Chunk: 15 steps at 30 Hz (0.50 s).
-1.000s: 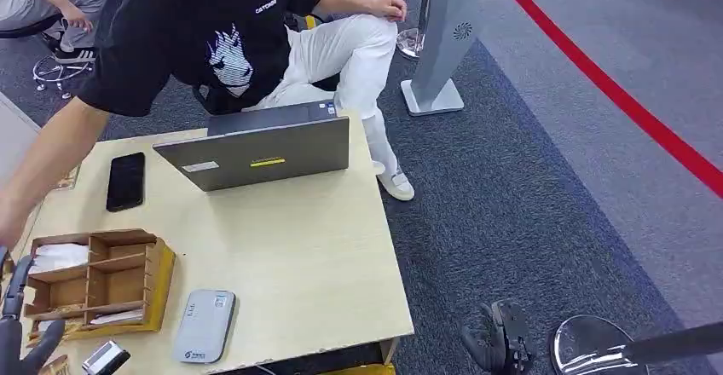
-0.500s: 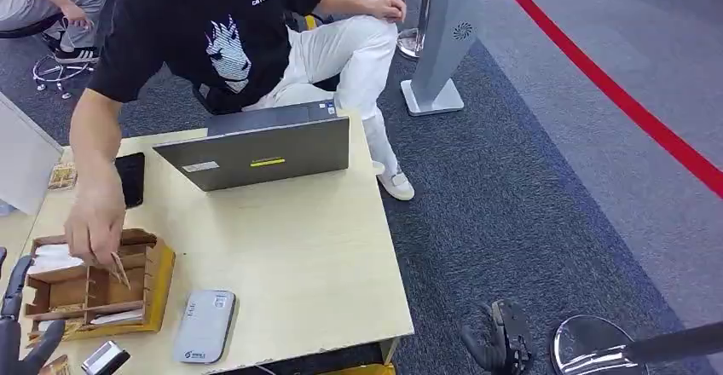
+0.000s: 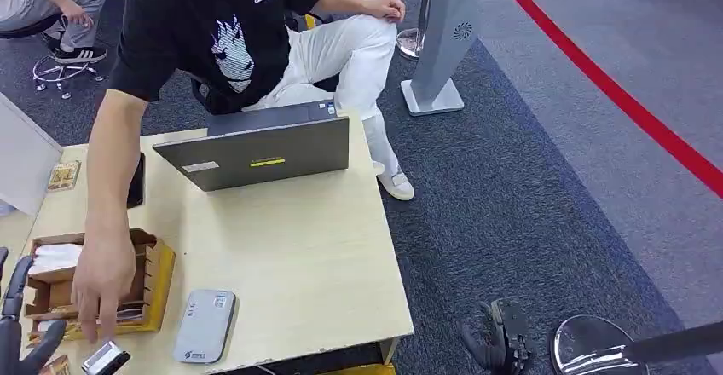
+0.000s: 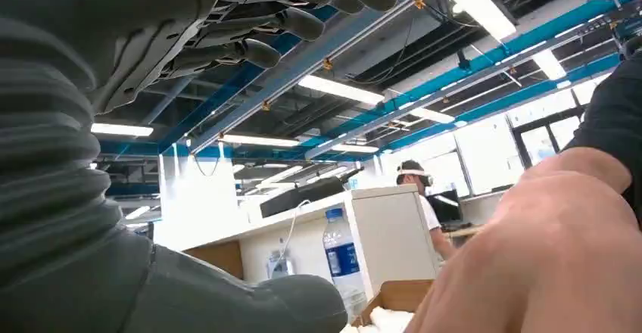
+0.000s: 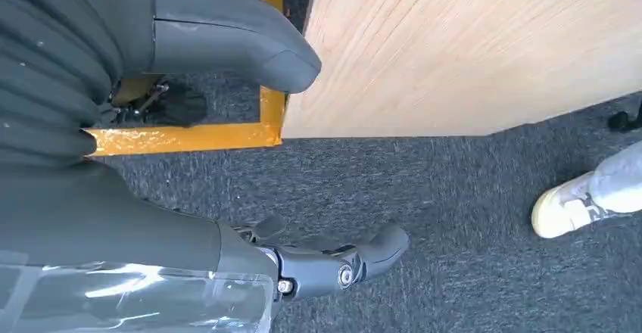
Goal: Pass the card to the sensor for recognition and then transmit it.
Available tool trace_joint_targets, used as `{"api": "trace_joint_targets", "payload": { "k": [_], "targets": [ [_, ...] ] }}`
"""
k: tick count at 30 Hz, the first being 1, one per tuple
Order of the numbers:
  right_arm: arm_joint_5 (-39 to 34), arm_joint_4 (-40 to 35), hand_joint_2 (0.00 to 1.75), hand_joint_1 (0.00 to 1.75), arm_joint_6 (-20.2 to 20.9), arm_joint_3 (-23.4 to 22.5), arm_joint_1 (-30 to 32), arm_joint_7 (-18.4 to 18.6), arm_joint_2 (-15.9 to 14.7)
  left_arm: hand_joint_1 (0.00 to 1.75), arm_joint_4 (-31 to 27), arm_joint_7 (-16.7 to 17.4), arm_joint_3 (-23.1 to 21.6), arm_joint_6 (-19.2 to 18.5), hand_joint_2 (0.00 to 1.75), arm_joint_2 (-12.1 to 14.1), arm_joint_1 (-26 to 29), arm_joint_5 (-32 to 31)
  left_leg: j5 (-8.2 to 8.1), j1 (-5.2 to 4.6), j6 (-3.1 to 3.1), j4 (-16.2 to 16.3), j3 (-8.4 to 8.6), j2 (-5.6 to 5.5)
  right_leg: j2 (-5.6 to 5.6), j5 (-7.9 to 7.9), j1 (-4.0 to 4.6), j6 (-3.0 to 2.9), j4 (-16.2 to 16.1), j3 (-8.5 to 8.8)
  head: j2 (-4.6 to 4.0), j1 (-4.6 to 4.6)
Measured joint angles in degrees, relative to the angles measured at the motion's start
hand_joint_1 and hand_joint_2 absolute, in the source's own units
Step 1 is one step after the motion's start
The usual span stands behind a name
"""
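Your robot's left hand [image 3: 17, 322] hangs at the near left corner of the pale wooden table [image 3: 298, 256], dark fingers spread apart and holding nothing; in the left wrist view the same fingers [image 4: 295, 23] fan out against ceiling lights. Your right hand [image 3: 499, 337] hangs well clear of the table on the robot's right side, low over the dark carpet [image 3: 511, 204]. The right wrist view shows its thumb [image 5: 227, 38] standing apart from a curled finger [image 5: 363, 253], with nothing between them. Crumpled white tissue or cloth lies in a far-left compartment of the wooden box [image 3: 158, 277], which sits at the table's near left, just beside the left hand. A seated person in a black shirt leans across the table, and the person's hand [image 3: 102, 277] reaches down over the box, covering its middle compartments; whether it grips a card cannot be told. The flat grey sensor [image 3: 205, 325] rests on the table just beside the box, toward the near edge. A small silver object [image 3: 106, 358] sits at the table's edge below the person's fingers. Farther back stand an open grey laptop [image 3: 264, 149] and a black phone [image 3: 136, 183], partly hidden by the person's forearm.
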Motion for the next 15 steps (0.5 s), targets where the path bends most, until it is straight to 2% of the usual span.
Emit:
{"api": "trace_joint_targets", "payload": {
  "k": [8,15],
  "targets": [
    [-0.79,-0.02,1.75,0.0,-0.2,0.02,0.0,0.07,0.0,0.0,0.17,0.07,-0.15,-0.7,1.75,-0.31,0.61,-1.33,0.0,0.0,0.0,0.0,0.0,0.01,0.0,0.0,0.0,0.0,0.0,0.0,0.0,0.0],
    [-0.79,-0.13,1.75,0.0,-0.44,0.04,0.0,0.07,0.0,0.0,2.08,0.37,-2.19,-1.09,1.75,-1.01,2.3,-2.08,0.0,0.0,0.0,0.0,-0.01,0.01,0.01,0.0,0.0,0.0,0.0,0.0,0.0,0.02]
  ]
}}
